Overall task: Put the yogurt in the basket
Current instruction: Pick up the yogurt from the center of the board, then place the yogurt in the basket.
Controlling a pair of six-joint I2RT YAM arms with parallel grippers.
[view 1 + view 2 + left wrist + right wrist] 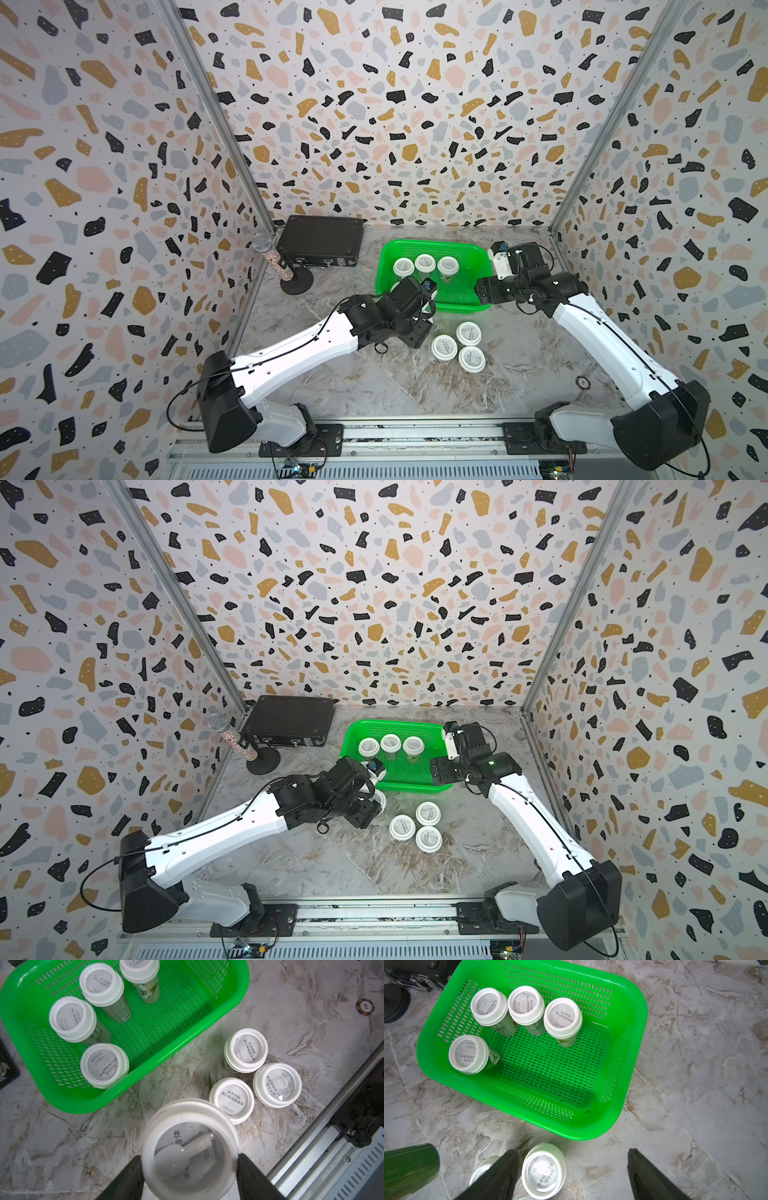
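Note:
The green basket [432, 245] stands at the back of the marble table and holds several upright yogurt cups [424, 263] with white lids. Three more yogurt cups [444, 347] stand together on the table in front of it. My left gripper [189, 1156] is shut on another yogurt cup [190, 1126], a finger against each side of its lid, just off the basket's front left corner [83, 1103]. My right gripper [572, 1150] hangs open by the basket's front right corner [571, 1132]. A table cup [543, 1169] shows below it, close to one finger.
A black flat case [320, 241] lies at the back left, with a microphone on a round stand [274, 259] in front of it. A small chip [583, 382] lies on the table at the right. The metal rail [374, 432] runs along the front edge.

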